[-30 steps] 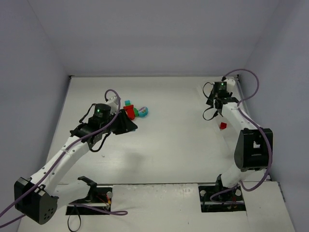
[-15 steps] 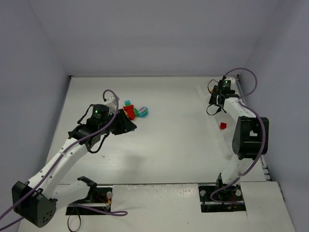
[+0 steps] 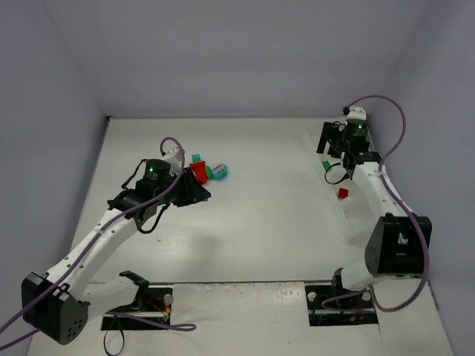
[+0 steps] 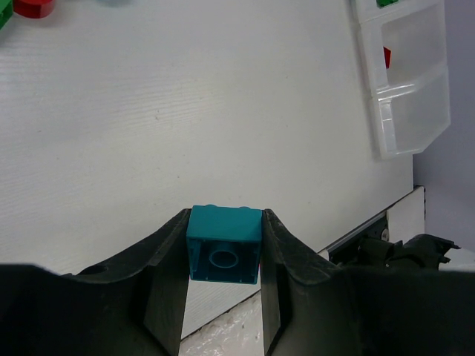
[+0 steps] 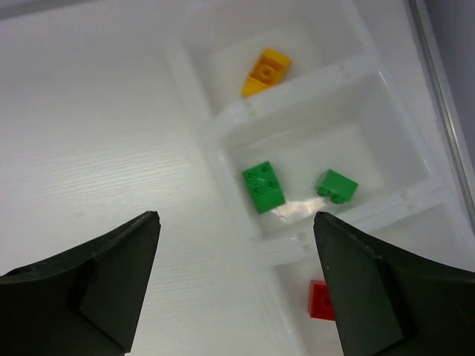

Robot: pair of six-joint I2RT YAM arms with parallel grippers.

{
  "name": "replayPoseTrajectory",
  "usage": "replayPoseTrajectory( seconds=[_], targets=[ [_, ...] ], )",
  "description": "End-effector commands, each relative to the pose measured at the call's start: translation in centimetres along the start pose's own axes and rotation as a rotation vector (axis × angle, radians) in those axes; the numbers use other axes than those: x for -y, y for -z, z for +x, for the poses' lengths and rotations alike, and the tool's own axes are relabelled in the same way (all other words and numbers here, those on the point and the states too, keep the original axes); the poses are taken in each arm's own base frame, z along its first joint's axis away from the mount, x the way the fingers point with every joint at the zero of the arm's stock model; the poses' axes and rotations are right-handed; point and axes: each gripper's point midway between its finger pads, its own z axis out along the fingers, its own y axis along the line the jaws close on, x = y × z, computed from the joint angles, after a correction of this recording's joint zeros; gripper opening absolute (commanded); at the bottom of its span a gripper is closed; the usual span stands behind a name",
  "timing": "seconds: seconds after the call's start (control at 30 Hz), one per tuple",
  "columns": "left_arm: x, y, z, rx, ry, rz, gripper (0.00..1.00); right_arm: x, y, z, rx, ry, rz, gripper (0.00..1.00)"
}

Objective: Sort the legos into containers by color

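Teal brick (image 4: pixel 224 252) sits pinched in the left claw (image 4: pixel 224 222); right claw (image 5: pixel 236 222) hangs spread over green bricks (image 5: pixel 263 186) in the tray (image 5: pixel 221 152).

Green legos (image 5: pixel 263 187) in tray (image 5: pixel 293 87), teal brick (image 4: pixel 225 245) held

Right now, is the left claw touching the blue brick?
Touching. The left wrist view shows the left gripper clamped on the teal brick, its jaws flat against both sides with no gap.
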Motion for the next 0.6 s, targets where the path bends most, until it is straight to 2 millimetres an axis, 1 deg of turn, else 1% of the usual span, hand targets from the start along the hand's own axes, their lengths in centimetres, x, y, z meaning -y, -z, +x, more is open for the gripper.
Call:
replayPoseTrajectory(
  seconds=[0.0,0.03,0.07,0.1,0.13,0.17,0.2,0.27,0.3,0.37,0.4,0.47,0.5,0.53,0.57],
  targets=[
    [2.7,0.2,-2.9,0.075,-0.006,0.066,0.0,-6.9,6.3,-5.1,0.208,0.071,-0.298,0.79],
    [3.4,0.3,-3.5,0.086,-0.003,0.09,0.0,-8.2,7.1,-4.4,0.203,0.088,-0.35,0.79],
    [3.6,0.2,-3.6,0.086,0.004,0.099,0.0,-9.6,8.1,-4.1,0.21,0.108,-0.405,0.79],
    [3.8,-0.2,-3.8,0.083,0.013,0.103,0.0,-12.1,9.5,-3.6,0.219,0.138,-0.485,0.79],
    [4.3,-0.1,-4.3,0.095,0.032,0.122,0.0,-13.9,11.6,-3.6,0.239,0.152,-0.577,0.78],
    [4.6,-0.4,-4.4,0.09,0.042,0.132,0.0,-16.2,13.0,-2.5,0.231,0.154,-0.662,0.78],
    [5.0,-0.4,-4.7,0.095,0.051,0.148,0.0,-17.4,14.8,-2.5,0.252,0.147,-0.719,0.78],
    [6.0,-0.5,-5.5,0.118,0.085,0.186,0.0,-19.7,17.0,-1.5,0.254,0.134,-0.83,0.78],
    [6.4,-0.7,-5.7,0.12,0.096,0.202,0.0,-21.6,18.9,-0.9,0.263,0.125,-0.908,0.79],
    [7.3,-0.8,-6.6,0.14,0.138,0.239,0.0,-23.5,20.9,-0.7,0.297,0.123,-0.987,0.79],
    [7.7,-1.0,-7.1,0.154,0.146,0.262,0.0,-25.0,22.2,0.5,0.286,0.137,-1.042,0.8],
    [8.3,-1.2,-7.5,0.153,0.206,0.287,0.0,-26.2,23.1,0.8,0.303,0.135,-1.068,0.8],
    [9.0,-1.1,-7.9,0.164,0.215,0.321,0.0,-26.9,23.4,1.1,0.301,0.142,-1.085,0.79],
    [9.6,-1.0,-8.5,0.177,0.247,0.348,0.0,-28.0,24.4,1.6,0.306,0.154,-1.118,0.79],
    [9.7,-1.1,-8.6,0.177,0.267,0.353,0.0,-28.4,24.6,1.5,0.319,0.152,-1.116,0.77]
  ],
)
